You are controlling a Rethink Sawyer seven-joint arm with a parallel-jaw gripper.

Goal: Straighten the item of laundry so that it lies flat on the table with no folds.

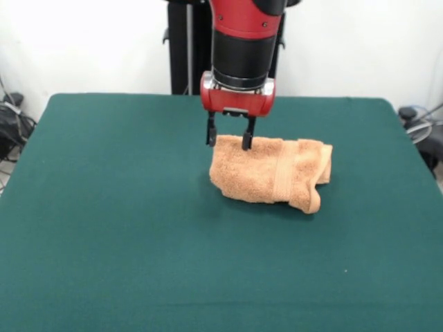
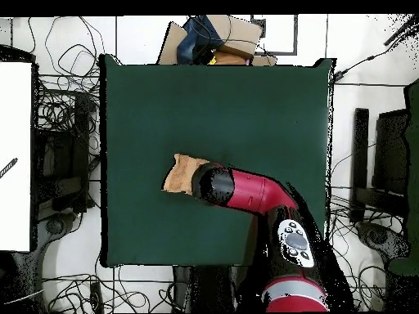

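Observation:
The orange-tan towel lies bunched and folded on the green table, a little right of centre in the front view, with its woven band running across the heap. My gripper hangs straight down over the towel's far left corner. It is open, with one finger just off the towel's left edge and the other above its far edge. In the overhead view the arm's wrist covers the gripper and part of the towel. The towel lies left of the centre of the table.
Cables cover the floor around the table. A cardboard box with dark items stands past the table's far edge in the overhead view. A white panel stands at the left. Dark equipment sits beside the table's corners.

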